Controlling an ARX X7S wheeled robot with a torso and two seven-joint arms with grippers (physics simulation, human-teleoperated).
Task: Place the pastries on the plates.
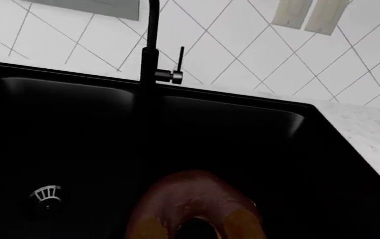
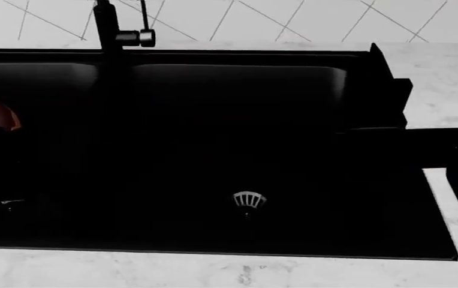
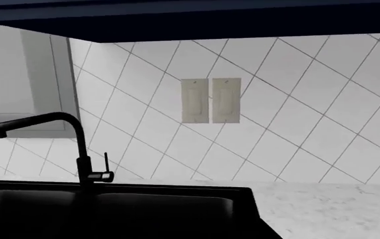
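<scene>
Donut: chocolate-glazed ring donut [image 1: 197, 209] close under left wrist camera, above the black sink basin [image 1: 77, 129].
Faucet: tall black tap [image 1: 151, 50] behind.
Jaws: only the right gripper's jaws visible, in part; cannot tell.

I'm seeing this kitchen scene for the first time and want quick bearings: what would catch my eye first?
The big black sink set into a pale speckled counter dominates, with a black faucet at its back edge against white diagonal tile. In the left wrist view a chocolate-glazed donut fills the foreground over the dark basin, near the drain. No plates appear in any view.
</scene>
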